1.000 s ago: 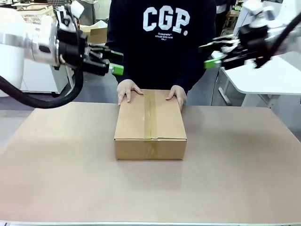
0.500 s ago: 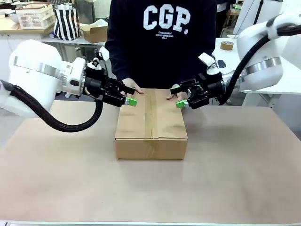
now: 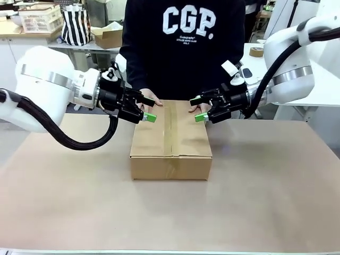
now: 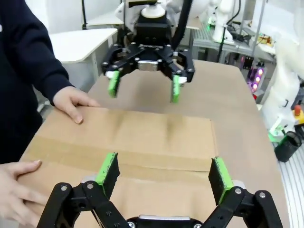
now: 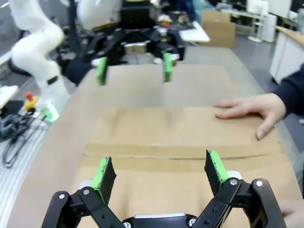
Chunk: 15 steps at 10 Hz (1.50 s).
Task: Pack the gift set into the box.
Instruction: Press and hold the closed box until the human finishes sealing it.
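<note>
The box (image 3: 170,139) sits mid-worktop (image 3: 69,202). My left jaws hang over its far left corner, my right jaws over its far right corner, facing each other. A person's hands (image 3: 151,99) rest on its far edge, and the person (image 3: 185,48) stands behind.

The left arm (image 3: 32,101) and right arm (image 3: 287,48) are rounded glossy white shells, each with a silver ring band and a thick black hose (image 3: 69,141) looping beside it. The left gripper (image 3: 147,109) and right gripper (image 3: 197,109) are black linkages with bright green pads (image 4: 108,170) and round silver pivot screws (image 4: 87,184). The person (image 3: 159,69) wears a dark navy sweatshirt (image 3: 186,53) with white "CGP." lettering and long sleeves (image 4: 28,52).
</note>
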Each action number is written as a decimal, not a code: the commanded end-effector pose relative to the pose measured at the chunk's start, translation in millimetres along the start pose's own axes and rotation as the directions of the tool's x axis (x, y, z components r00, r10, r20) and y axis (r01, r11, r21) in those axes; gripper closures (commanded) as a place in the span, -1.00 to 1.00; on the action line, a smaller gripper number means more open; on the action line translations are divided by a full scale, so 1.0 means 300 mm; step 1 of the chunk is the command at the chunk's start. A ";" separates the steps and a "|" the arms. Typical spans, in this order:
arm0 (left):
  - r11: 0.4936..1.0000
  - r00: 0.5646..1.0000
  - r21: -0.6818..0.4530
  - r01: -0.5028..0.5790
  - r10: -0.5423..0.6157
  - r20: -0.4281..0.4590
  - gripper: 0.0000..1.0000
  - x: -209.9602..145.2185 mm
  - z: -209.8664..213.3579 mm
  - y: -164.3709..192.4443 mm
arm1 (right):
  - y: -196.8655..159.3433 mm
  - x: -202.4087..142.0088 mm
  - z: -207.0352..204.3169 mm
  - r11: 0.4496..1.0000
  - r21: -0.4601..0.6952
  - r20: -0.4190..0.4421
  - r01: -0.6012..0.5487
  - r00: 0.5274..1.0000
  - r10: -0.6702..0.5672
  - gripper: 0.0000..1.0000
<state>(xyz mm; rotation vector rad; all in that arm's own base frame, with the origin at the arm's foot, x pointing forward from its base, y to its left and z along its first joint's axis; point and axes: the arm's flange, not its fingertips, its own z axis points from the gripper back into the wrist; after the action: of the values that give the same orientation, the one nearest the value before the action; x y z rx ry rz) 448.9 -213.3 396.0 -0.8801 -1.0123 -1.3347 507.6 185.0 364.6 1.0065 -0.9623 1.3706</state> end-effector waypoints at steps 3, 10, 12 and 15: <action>0.997 0.997 -0.054 0.048 -0.045 0.062 -1.00 -0.148 -0.050 0.048 | -0.043 -0.107 -0.095 0.994 -0.109 -0.004 -0.012 1.000 0.012 -1.00; 0.998 0.998 -0.044 -0.054 0.056 0.041 -1.00 -0.336 -0.070 0.085 | -0.045 -0.272 -0.039 0.998 -0.065 -0.071 0.003 0.997 -0.007 -1.00; 0.997 0.998 -0.041 -0.064 0.065 0.014 -1.00 -0.355 -0.082 0.087 | -0.048 -0.277 0.002 0.997 -0.076 -0.094 -0.003 0.996 -0.004 -1.00; 0.998 0.997 -0.007 -0.063 0.063 -0.053 -1.00 -0.377 -0.091 0.100 | -0.049 -0.290 0.006 0.999 -0.038 -0.085 0.003 0.996 -0.006 -1.00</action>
<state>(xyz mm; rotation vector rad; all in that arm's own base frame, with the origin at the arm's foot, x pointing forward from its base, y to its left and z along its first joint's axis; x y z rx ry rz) 481.2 -199.7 301.1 -0.9502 -0.9764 -1.3200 525.7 164.0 298.5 0.9383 -0.9419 1.3197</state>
